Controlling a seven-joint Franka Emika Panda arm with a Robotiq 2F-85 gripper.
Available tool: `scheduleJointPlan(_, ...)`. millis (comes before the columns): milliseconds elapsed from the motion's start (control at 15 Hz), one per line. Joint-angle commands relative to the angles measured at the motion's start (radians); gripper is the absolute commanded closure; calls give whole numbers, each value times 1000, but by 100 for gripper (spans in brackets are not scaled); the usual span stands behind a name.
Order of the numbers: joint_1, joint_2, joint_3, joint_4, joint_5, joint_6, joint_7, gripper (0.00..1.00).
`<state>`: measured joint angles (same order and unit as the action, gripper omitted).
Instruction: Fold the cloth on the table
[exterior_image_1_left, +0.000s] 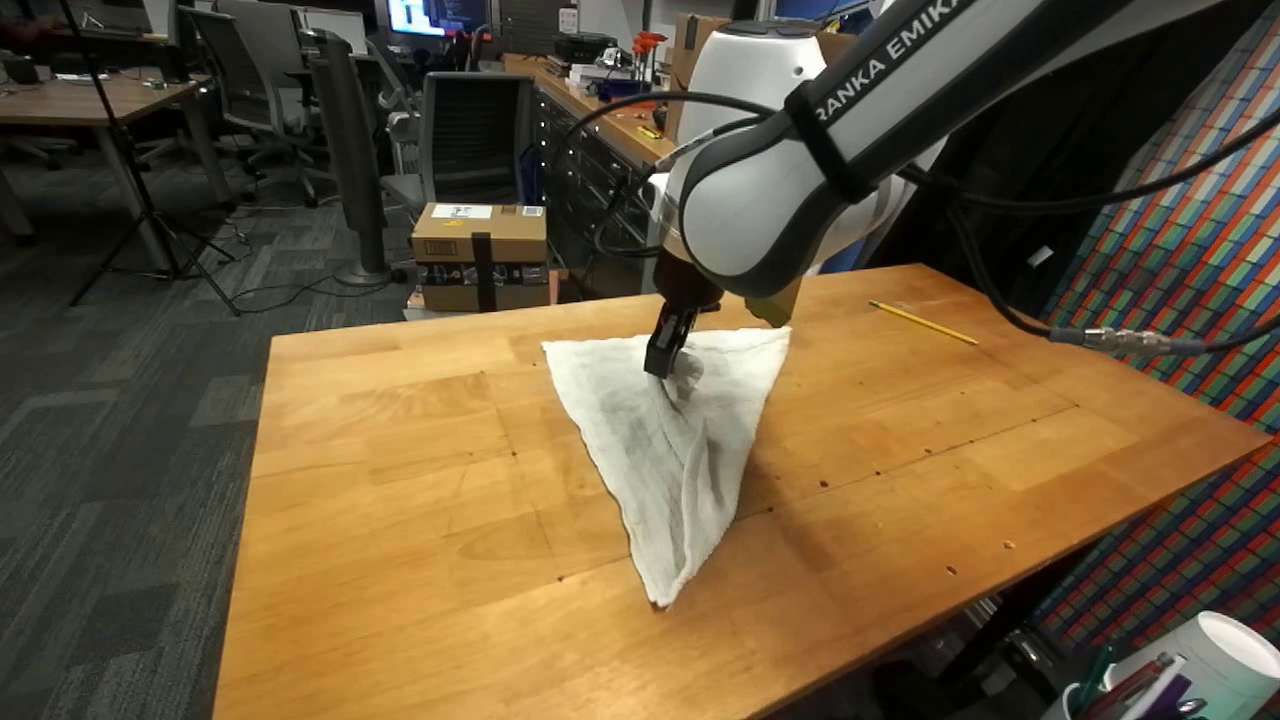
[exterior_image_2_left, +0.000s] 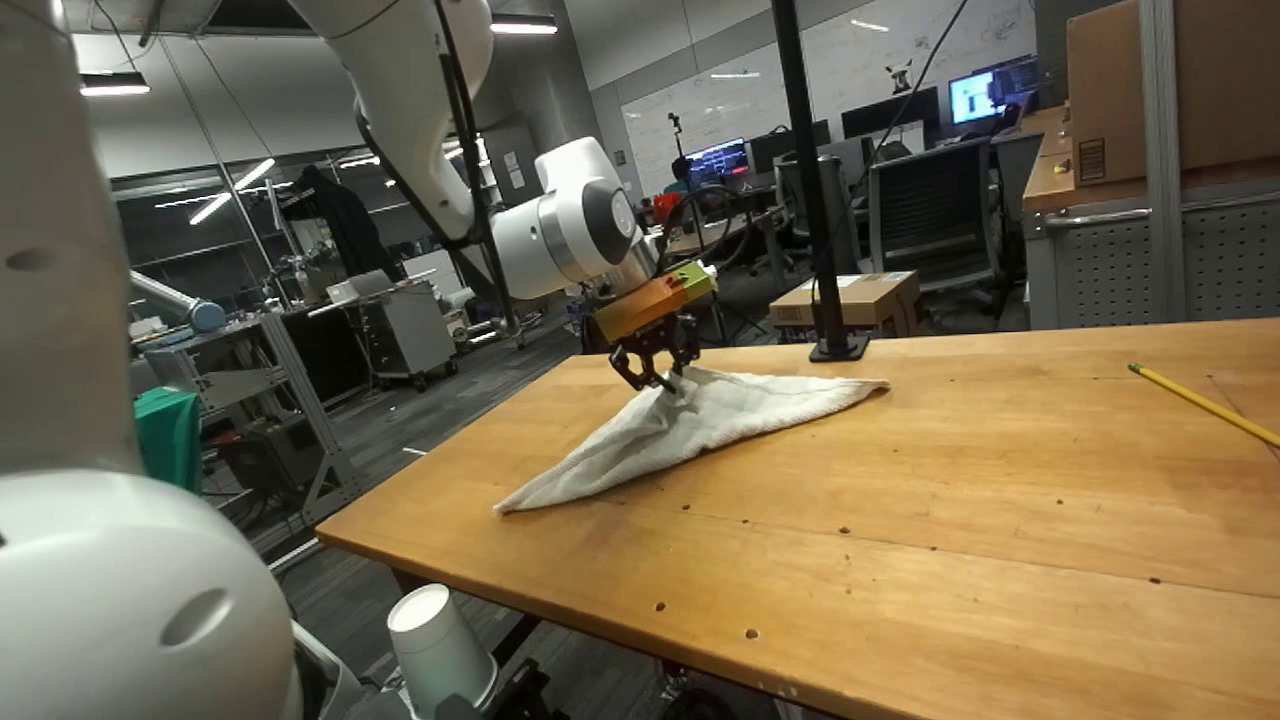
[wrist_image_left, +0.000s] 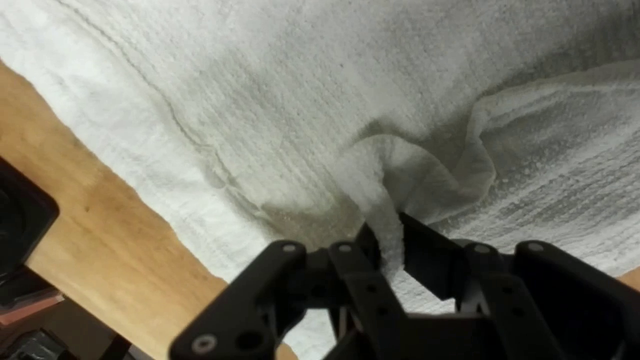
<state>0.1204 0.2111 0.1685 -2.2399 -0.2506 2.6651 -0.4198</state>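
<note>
The white cloth (exterior_image_1_left: 620, 430) lies on the wooden table in a roughly triangular shape, with raised folds along its middle. It also shows in an exterior view (exterior_image_2_left: 750, 405) and fills most of the wrist view (wrist_image_left: 280, 115). My gripper (exterior_image_1_left: 660, 366) points down at the cloth, near its wide end in that view. It also shows in an exterior view (exterior_image_2_left: 672, 384). In the wrist view the fingers (wrist_image_left: 386, 240) are closed with a pinched strip of cloth between them. The pinched part is bunched and raised slightly; the cloth around it rests on the table.
The wooden table (exterior_image_1_left: 400, 520) extends around the cloth. A yellow pencil (exterior_image_1_left: 923, 323) lies on it, also seen in an exterior view (exterior_image_2_left: 1205, 405). A black post (exterior_image_2_left: 838, 346) stands at the table edge near the cloth. White cups (exterior_image_2_left: 440, 640) are below the table edge.
</note>
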Motion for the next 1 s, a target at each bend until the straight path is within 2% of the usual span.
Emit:
scheduleJointPlan(0, 9, 52, 2, 76, -13, 21, 1, 93)
scheduleJointPlan(933, 39, 126, 10, 174, -37, 27, 2, 94)
